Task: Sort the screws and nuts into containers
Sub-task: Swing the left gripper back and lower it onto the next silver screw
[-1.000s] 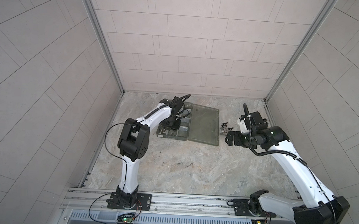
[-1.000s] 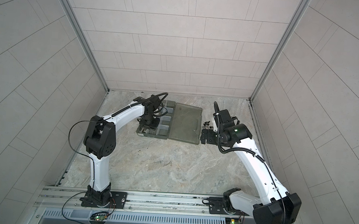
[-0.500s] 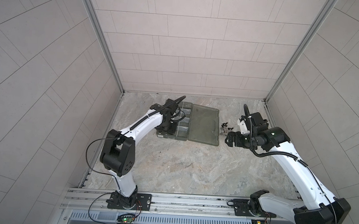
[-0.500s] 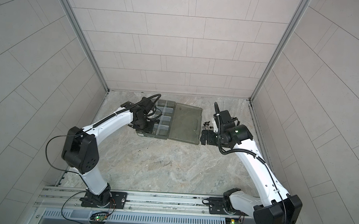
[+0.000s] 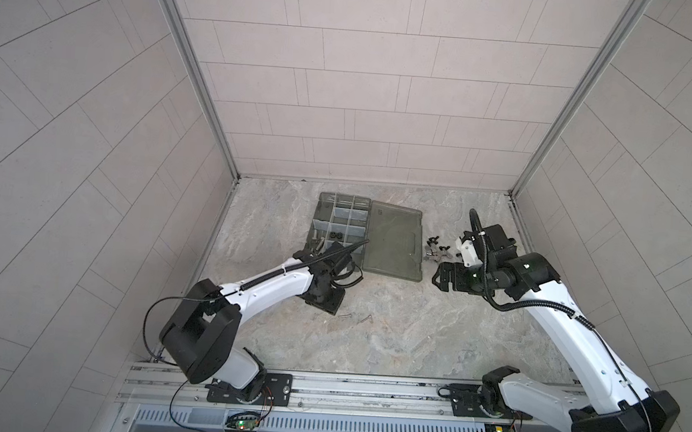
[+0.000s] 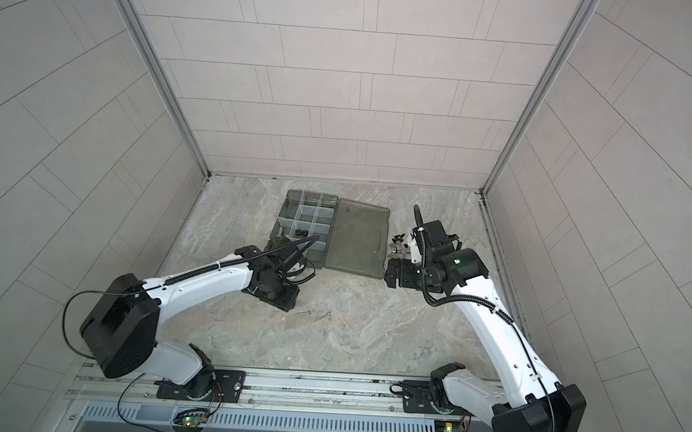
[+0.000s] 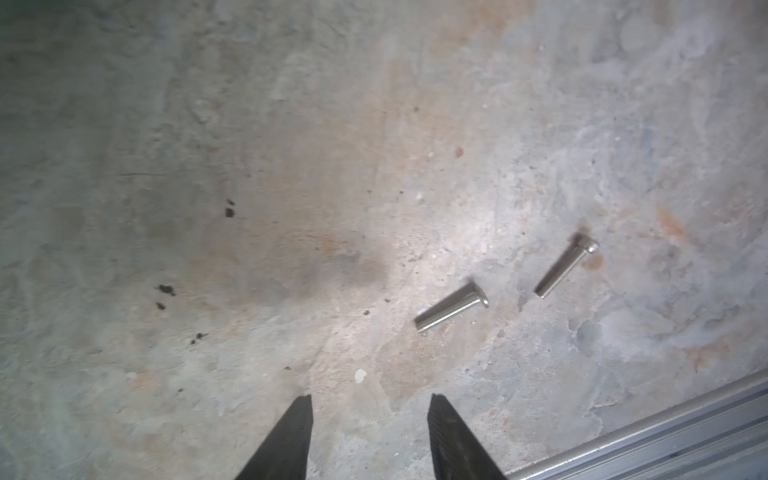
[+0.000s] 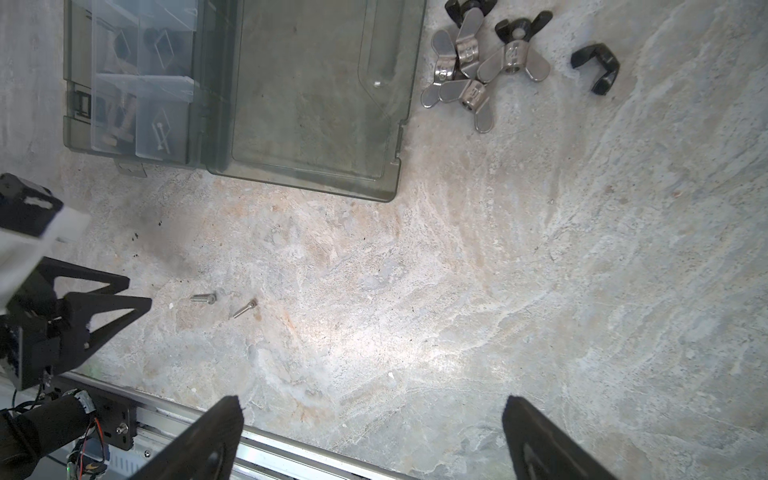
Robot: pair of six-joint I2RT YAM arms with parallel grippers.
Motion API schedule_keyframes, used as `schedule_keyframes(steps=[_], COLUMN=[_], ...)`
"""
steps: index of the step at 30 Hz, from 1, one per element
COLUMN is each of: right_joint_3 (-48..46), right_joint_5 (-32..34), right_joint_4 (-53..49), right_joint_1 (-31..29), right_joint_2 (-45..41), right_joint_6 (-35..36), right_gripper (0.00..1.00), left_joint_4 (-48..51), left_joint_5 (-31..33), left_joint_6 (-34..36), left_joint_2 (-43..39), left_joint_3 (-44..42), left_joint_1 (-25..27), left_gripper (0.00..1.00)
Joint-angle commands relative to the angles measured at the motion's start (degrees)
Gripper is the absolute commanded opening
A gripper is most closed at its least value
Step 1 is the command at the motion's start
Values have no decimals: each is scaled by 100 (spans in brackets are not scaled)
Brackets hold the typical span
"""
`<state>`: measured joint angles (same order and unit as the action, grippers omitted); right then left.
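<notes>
The left claw [image 7: 370,399] is hovering low over the tabletop [image 5: 411,334], jaws about half apart and gripping nothing. Two screws [image 7: 451,307] are lying loose just beside each other; in a top view they are sitting at 3 o'clock of that claw and 6 o'clock of the case [image 5: 313,240]. Two black nuts [image 5: 336,235] are already resting in one of the compartments [image 5: 356,225]. The right claw [image 8: 372,401] is standing wide open and empty, at 4 o'clock of the lid [image 5: 394,241], with wing nuts [image 8: 478,62] piled at the lid's 3 o'clock.

The risk is lying in the pick. The screws are round and flat on hard stone, so a finger landing off-centre is likely sending one rolling. Being so close, the second may be getting knocked or pinched too.
</notes>
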<state>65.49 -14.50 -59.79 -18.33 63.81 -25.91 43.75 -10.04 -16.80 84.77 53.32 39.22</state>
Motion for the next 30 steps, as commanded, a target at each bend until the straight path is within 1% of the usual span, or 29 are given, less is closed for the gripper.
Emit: schedule_keyframes(steps=[1,3,6,15,25,30], right_joint_3=[-53,-95,-144,-273,-240,-235], right_joint_5=[19,33,53,266,355,363], right_joint_4=[-123,-185,-260,-577,-731,-745], right_joint_1=[-17,-22,-23,-18,-13,-4], right_joint_2=[-238,-373,-561,-1030,-1151,-1123], right_joint_6=[16,25,-6,-47,9,46], right_gripper=[99,99,99,99,99,99], left_joint_4=[-331,-410,-480,-560,-647,-719], left_joint_5=[153,221,288,396,347,385], left_joint_6=[-34,14,36,106,150,98], left_joint_2=[109,272,527,947,1251,1276], left_joint_3=[21,72,130,202,268,223], left_joint_1=[334,511,624,703,740,765], left_gripper=[51,51,51,51,50,44])
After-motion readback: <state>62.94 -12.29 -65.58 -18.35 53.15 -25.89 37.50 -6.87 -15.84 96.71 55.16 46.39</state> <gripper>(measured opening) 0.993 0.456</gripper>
